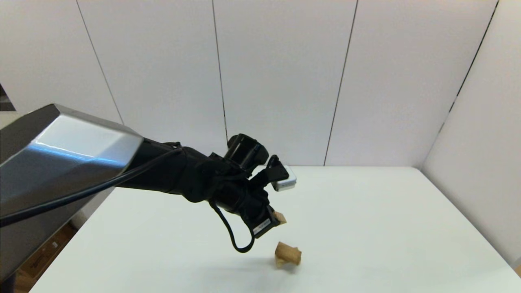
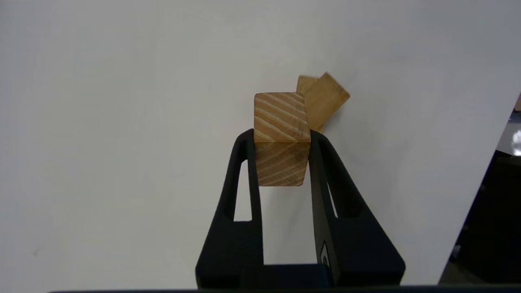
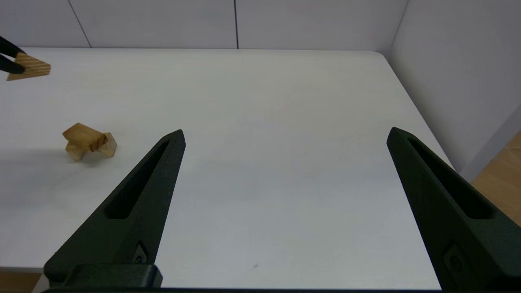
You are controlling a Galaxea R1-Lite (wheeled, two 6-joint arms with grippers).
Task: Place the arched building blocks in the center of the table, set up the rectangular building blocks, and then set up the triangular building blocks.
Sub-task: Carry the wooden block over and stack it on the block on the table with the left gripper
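Observation:
My left gripper point(image 1: 276, 219) hangs above the table point(image 1: 366, 211), shut on the triangular block point(image 2: 281, 138), a small light-wood wedge pinched between both fingers. Just below and beyond it stands a little stack. There the rectangular block point(image 3: 83, 135) lies slightly askew across the arched block point(image 3: 109, 146), whose short legs rest on the table. In the head view the stack point(image 1: 288, 254) sits a short way in front of the held wedge point(image 1: 281, 218). My right gripper point(image 3: 285, 132) is open and empty, high over the table's right part, well away from the blocks.
White wall panels stand behind the table and along its right side. The table's right edge point(image 3: 423, 118) drops to a wooden floor. The left arm's cable point(image 1: 232, 240) loops down beneath the wrist, near the stack.

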